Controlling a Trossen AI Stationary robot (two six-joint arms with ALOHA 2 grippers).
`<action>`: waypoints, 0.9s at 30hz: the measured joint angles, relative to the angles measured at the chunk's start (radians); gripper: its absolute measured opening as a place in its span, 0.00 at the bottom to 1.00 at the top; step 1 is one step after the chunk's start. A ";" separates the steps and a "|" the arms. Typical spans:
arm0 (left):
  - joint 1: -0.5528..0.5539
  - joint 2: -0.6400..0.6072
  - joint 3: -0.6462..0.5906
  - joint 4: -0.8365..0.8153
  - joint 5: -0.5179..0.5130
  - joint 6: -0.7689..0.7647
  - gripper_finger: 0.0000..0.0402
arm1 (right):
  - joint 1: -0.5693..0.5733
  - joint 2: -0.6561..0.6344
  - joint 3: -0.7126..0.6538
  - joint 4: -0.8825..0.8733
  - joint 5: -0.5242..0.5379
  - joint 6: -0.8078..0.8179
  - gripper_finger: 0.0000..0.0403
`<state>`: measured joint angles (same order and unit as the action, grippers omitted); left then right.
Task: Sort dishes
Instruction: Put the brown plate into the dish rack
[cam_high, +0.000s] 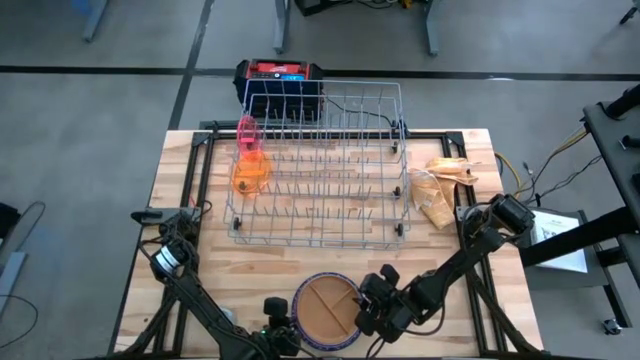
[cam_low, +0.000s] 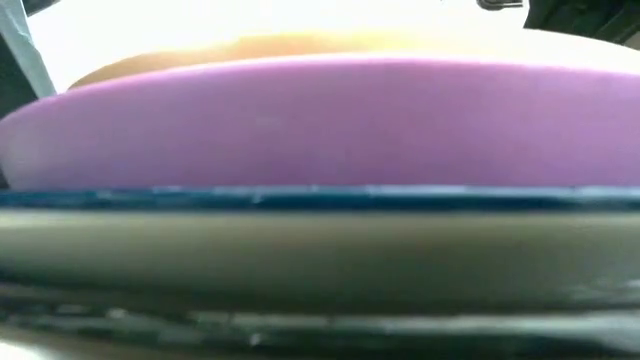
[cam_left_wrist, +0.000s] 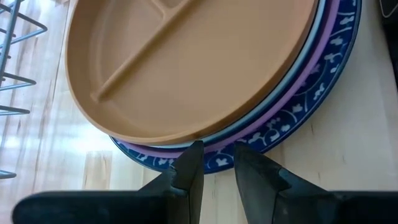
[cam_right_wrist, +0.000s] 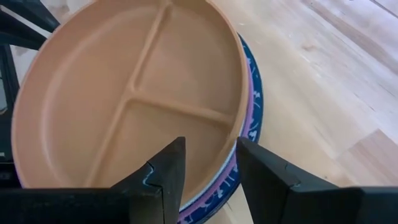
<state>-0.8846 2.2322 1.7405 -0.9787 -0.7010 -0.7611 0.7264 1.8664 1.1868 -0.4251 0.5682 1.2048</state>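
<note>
A stack of round plates (cam_high: 328, 310) lies at the table's near edge. A brown divided plate (cam_right_wrist: 130, 93) is on top, and purple (cam_low: 320, 120) and blue patterned (cam_left_wrist: 311, 93) rims show under it. My left gripper (cam_left_wrist: 217, 154) is at the stack's left rim, fingers a little apart. My right gripper (cam_right_wrist: 211, 149) is open at the stack's right rim, one finger over the brown plate's inside and one outside its rim. An orange cup (cam_high: 250, 172) and a pink cup (cam_high: 247, 130) sit in the left end of the wire rack (cam_high: 320, 165). My left gripper comes slanting down from the table's left, and its fingertips (cam_left_wrist: 194, 152) reach the blue plate's rim (cam_left_wrist: 217, 158); I cannot tell whether they touch it. My right gripper slants down from the right and straddles the brown plate's rim (cam_right_wrist: 231, 163); I cannot tell whether either finger touches it.
The wire rack fills the middle of the table, far side of the stack. Crumpled tan paper (cam_high: 445, 185) lies to the rack's right. A red and black device (cam_high: 280, 75) stands past the table's far edge. Bare wood (cam_right_wrist: 323, 74) lies to the right of the stack.
</note>
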 joint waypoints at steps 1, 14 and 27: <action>0.000 0.000 0.000 0.000 0.000 0.000 0.19 | -0.001 0.000 -0.005 0.010 0.001 -0.002 0.32; 0.005 0.000 0.000 0.010 -0.007 0.003 0.19 | -0.013 0.000 -0.036 0.033 0.006 -0.049 0.13; 0.004 0.000 0.000 0.011 -0.014 0.004 0.19 | -0.014 -0.005 -0.036 0.034 0.010 -0.084 0.00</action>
<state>-0.8806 2.2322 1.7405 -0.9672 -0.7147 -0.7574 0.7124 1.8618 1.1508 -0.3908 0.5777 1.1210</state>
